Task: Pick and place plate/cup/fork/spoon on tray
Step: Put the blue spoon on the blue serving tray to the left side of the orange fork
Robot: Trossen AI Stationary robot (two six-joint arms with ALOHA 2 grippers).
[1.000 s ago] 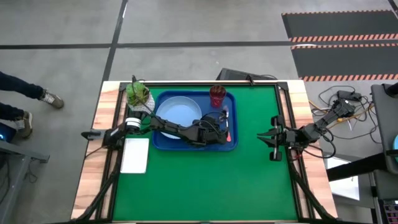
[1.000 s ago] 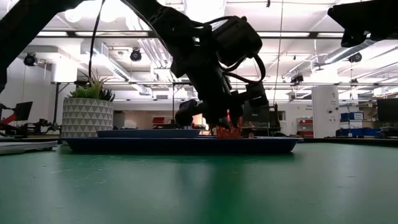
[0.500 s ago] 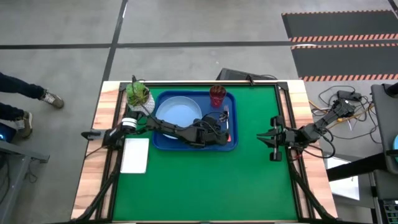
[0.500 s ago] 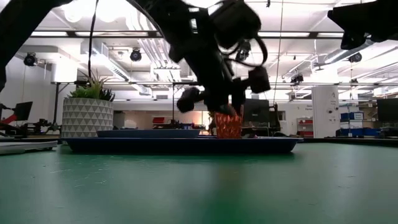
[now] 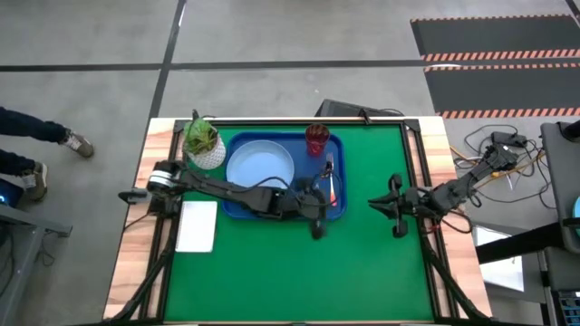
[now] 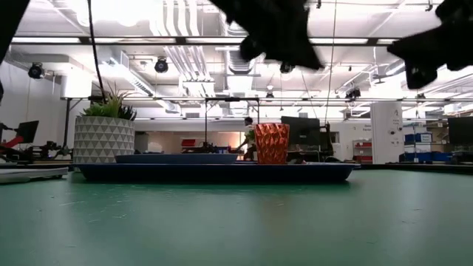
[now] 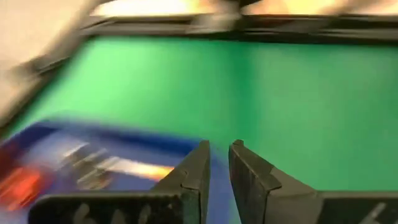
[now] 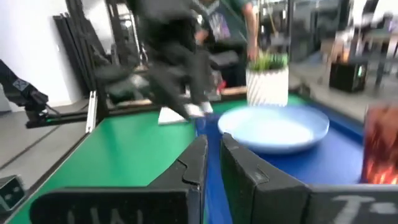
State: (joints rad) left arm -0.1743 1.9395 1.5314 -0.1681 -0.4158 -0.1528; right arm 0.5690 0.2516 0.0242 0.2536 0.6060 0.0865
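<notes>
- Surface (image 5: 272,272), covered by a green mat, carries everything; a white sheet (image 5: 197,225) lies on the mat's left side.
- Tray (image 5: 237,209), dark blue and rectangular, sits at the far middle of the mat; in the low view its rim runs level across the picture.
- Left arm reaches from the left edge across the near edge of the tray; its tool, the left tool (image 5: 316,226), hangs above the mat just off the tray's near right corner, fingers (image 7: 198,167) drawn nearly together with only a narrow gap and nothing between them.
- Right arm comes in from the right edge; the right tool (image 5: 392,207) points toward the tray, well apart from it, fingers (image 8: 196,163) almost closed and empty.
- Plate (image 5: 260,169), round and light blue, lies flat in the tray's left half.
- Plant pot (image 5: 203,141), white with a green plant, stands off the tray by its far left corner.
- Cup (image 5: 316,139), reddish-brown, stands upright in the tray's far right corner.
- Fork (image 5: 332,185), orange-handled, lies in the tray's right part, lengthwise away from the near rim.
- Spoon, if present beside the fork, cannot be made out.
</notes>
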